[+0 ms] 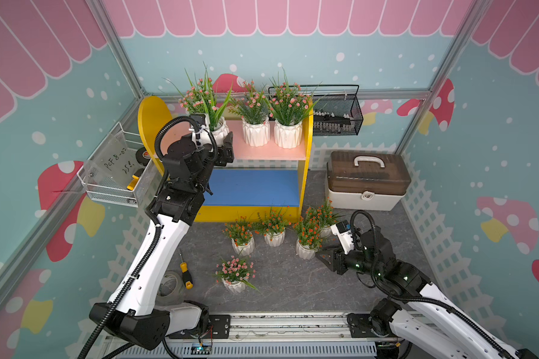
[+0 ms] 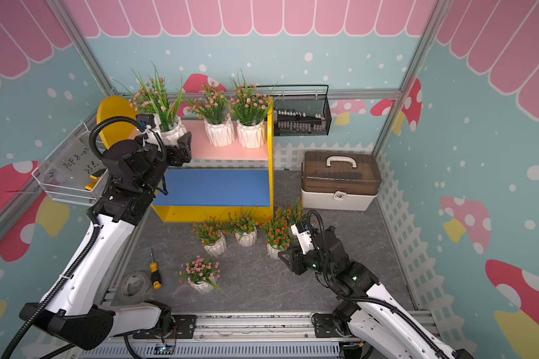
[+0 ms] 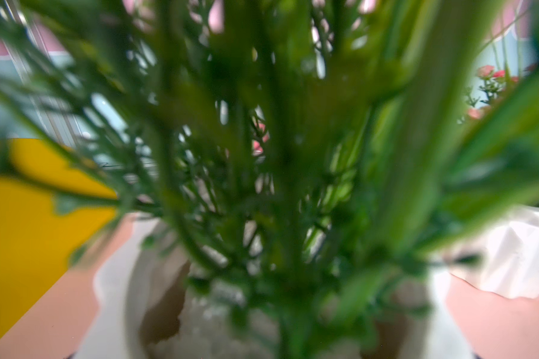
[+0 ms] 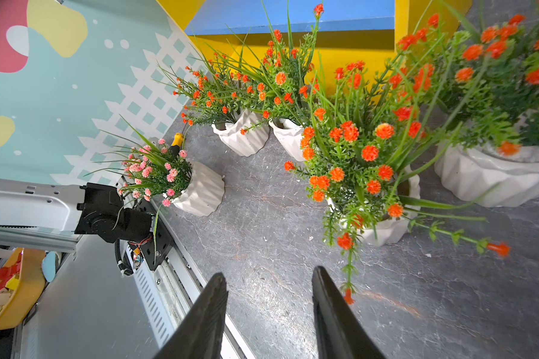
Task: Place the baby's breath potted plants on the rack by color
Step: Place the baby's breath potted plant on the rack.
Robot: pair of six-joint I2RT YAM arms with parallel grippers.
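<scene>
Blurred green stems of a pink plant fill the left wrist view. It is at the pink top shelf of the rack beside two more pink plants. The left gripper is around its pot, grip unclear. The right gripper hangs open and empty by four orange plants on the floor.

The rack is showing yellow sides, a pink upper board, a blue lower one. Pink-blossomed plants and orange-red plants are sitting in white ribbed pots. The table is looking grey, veined like marble.
</scene>
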